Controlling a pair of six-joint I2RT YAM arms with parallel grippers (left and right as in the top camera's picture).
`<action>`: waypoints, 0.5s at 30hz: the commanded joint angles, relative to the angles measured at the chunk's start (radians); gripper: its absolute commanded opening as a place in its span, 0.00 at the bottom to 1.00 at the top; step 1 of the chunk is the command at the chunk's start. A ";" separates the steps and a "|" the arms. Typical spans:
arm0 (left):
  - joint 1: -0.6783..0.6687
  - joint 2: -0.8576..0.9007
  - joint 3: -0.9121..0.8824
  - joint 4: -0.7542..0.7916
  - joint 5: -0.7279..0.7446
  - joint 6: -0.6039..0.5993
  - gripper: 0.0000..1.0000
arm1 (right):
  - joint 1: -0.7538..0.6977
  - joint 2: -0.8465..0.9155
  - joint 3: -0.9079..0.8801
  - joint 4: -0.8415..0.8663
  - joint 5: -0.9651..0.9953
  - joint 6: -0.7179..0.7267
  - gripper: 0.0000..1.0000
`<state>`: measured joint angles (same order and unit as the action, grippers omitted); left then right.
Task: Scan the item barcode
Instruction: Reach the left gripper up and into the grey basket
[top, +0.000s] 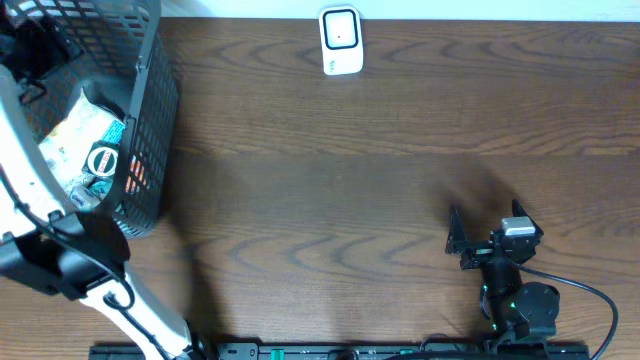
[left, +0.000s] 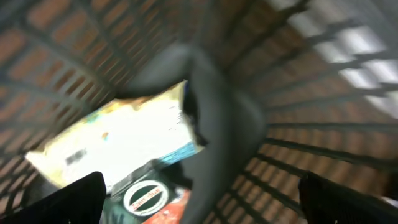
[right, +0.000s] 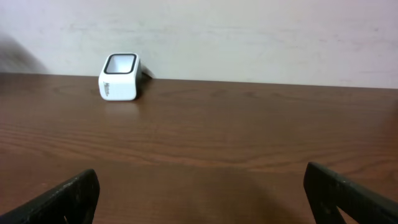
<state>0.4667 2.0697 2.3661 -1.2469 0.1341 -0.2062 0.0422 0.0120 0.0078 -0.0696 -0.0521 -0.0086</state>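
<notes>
Dark brown wood-grain table (top: 400, 120) under a pale wall, and here's the layout; one white plastic barcode scanner (top: 340, 41) stands at the middle of the table's far edge, dark-rimmed window showing, with a small dark mark on its side too small to read; one black plastic mesh basket (top: 155, 120) sits at the far left corner; inside it lies one flat white-and-yellow packet (left: 118, 140) with a blue strip, its print blurred beyond reading; just beside that is one dark green pack with a round white-and-green logo, lettering there but not legible; an orange-red pack (left: 171, 214) peeks out next to the green pack, one as far as I can count; the left gripper (left: 208, 199) is down inside the basket above the packet, fingers spread wide, gripping nothing; a blurred dark grey shape crosses the packet's right end, and I cannot tell what it is; the right gripper (top: 487, 228) hovers low near the table's near right corner, jaws wide apart, nothing between them.
</notes>
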 joint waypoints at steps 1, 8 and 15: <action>-0.019 0.071 0.001 -0.024 -0.217 -0.108 0.98 | -0.003 -0.005 -0.002 -0.002 0.004 -0.007 0.99; -0.076 0.198 0.001 -0.021 -0.309 -0.143 0.98 | -0.003 -0.005 -0.002 -0.003 0.004 -0.007 0.99; -0.146 0.312 0.000 -0.017 -0.508 -0.180 0.98 | -0.003 -0.005 -0.002 -0.003 0.004 -0.007 0.99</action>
<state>0.3470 2.3470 2.3661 -1.2629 -0.2138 -0.3401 0.0422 0.0120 0.0078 -0.0692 -0.0521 -0.0090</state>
